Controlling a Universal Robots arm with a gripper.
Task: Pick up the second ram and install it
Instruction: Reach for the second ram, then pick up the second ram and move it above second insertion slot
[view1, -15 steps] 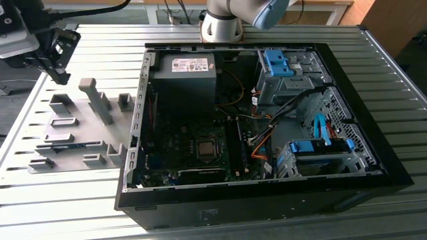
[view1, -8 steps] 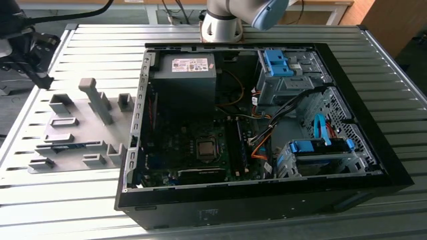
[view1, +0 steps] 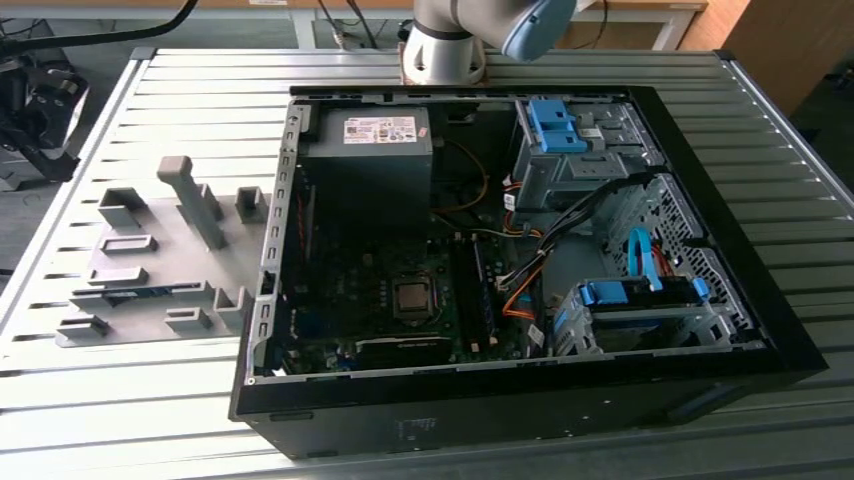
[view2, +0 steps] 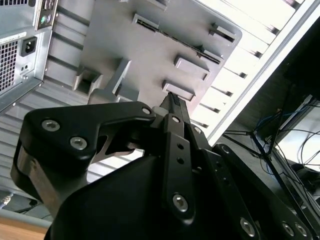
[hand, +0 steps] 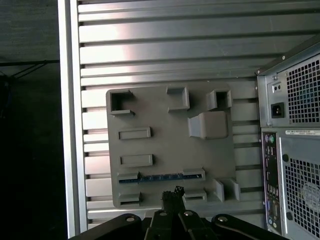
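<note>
Holder blocks (hand: 196, 195) crowd the second ram (hand: 160, 177).

ram (hand: 160, 177) in holder (hand: 165, 145), case (hand: 295, 150) beside (on table (hand: 150, 50))

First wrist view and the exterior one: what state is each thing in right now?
grey holder plate: flat on the table.
second ram: on edge in the plate's slot, not grasped.
gripper: fingers shut, empty, apart from the ram.
computer case: on its side, panel off, open.
</note>
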